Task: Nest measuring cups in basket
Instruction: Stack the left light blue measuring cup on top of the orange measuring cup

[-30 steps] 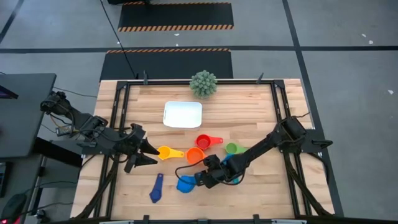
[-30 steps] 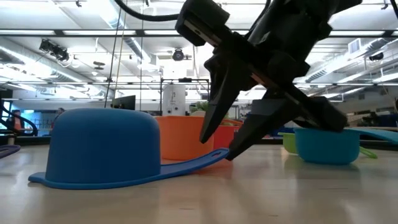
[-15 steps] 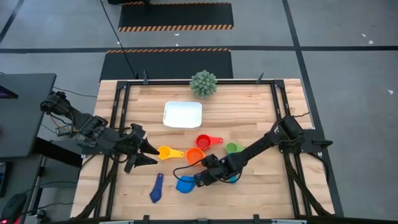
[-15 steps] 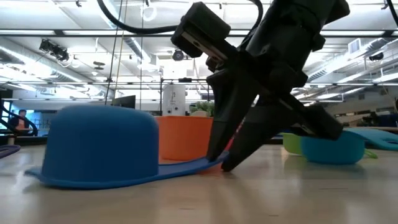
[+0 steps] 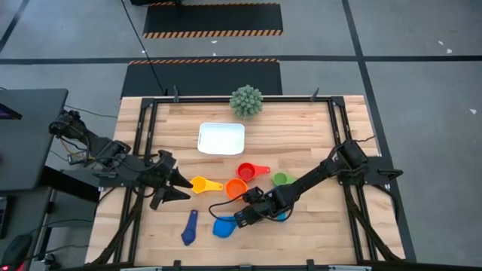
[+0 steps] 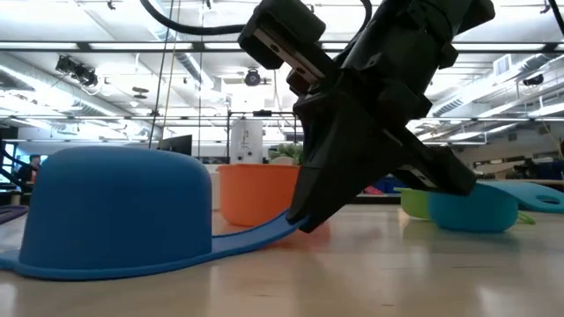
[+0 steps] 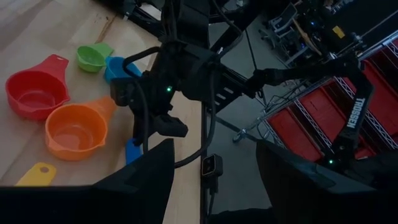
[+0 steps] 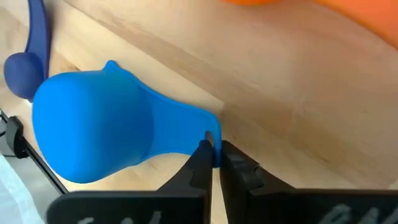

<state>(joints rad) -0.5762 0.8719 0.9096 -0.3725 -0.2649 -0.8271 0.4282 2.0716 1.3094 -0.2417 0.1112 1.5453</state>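
Pinching upturned blue plastic measuring cup by its handle, right gripper fingers clamped; white rectangular basket unfilled (left gripper parted, holding nothing).

The wooden table carried a white basket and a spiky ball plant at its far edge. Nearer lay red, orange, yellow, green, blue and navy measuring cups, the blue one upside down.
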